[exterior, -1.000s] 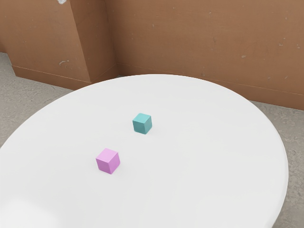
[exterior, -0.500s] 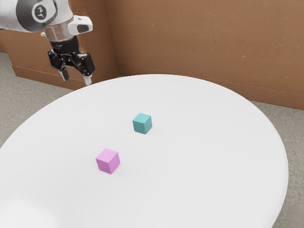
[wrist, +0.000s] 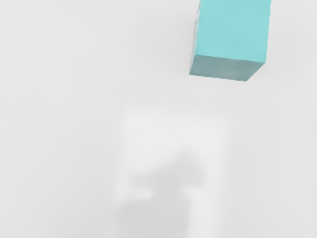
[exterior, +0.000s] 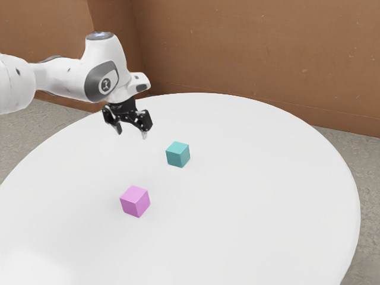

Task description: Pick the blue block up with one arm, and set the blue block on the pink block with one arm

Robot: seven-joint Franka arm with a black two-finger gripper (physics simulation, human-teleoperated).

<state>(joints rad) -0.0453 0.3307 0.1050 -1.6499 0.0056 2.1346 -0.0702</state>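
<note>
A brown panelled wall (exterior: 267, 53) is seen behind the blue block (exterior: 177, 154), and a grey speckled floor (exterior: 29, 127) is seen around the table's edge. The round white table (exterior: 267, 196) bears the blue block a little back from its middle, flat on one face and touched by nothing.

The white arm (exterior: 65, 80) is seen reaching in from the exterior view's left of the blue block, with its wrist bent downward. The black gripper (exterior: 132, 133) is held above the tabletop, near the blue block, up and to the exterior view's left of it, and apart from it. Its fingers are spread apart and pointed down, and nothing is held between them.

The pink block (exterior: 135, 200) is set on the table in front of the blue block and to the exterior view's left of it, near it with bare tabletop between them.

In the wrist view the blue block (wrist: 232, 37) is shown on the white surface (wrist: 74, 99), off to one side of the hand, and a faint grey shadow (wrist: 163, 183) is cast on the table apart from the blue block.
</note>
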